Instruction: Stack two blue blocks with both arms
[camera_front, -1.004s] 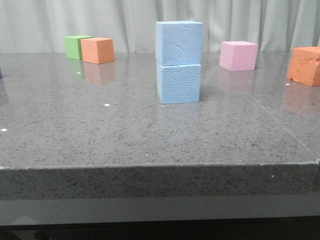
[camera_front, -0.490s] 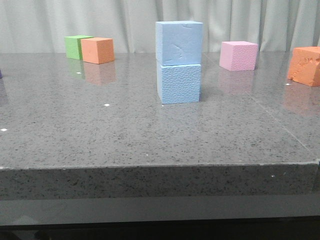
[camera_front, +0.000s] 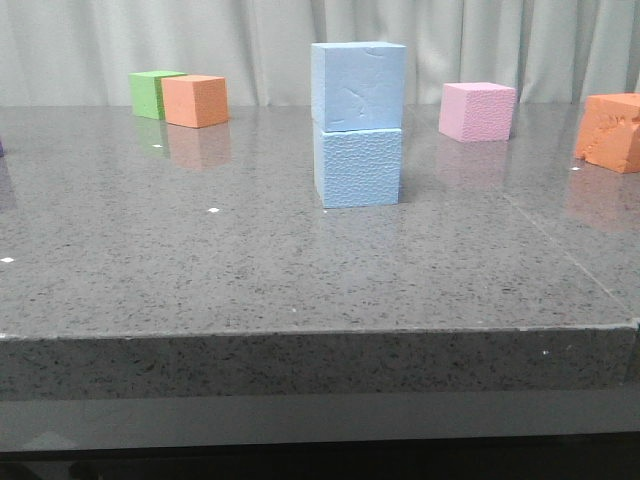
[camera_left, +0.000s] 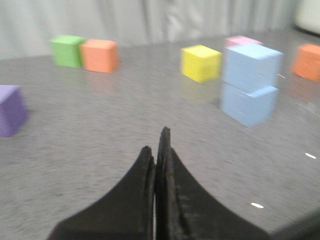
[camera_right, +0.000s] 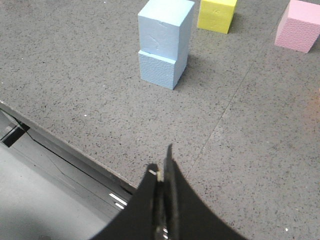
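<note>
Centre frame: smooth sky-blue foam cube (camera_front: 358, 86) squarely atop pebbled sky-blue foam cube (camera_front: 358, 167), stack apparently complete; left gripper (camera_left: 159, 150) and right gripper (camera_right: 162, 167) closed, empty, clear.

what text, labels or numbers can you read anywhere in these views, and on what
None: no view shows any readable text.
The blue blocks, the other foam cubes and the table carry no print or labels.
The left gripper and right gripper show no markings.
</note>
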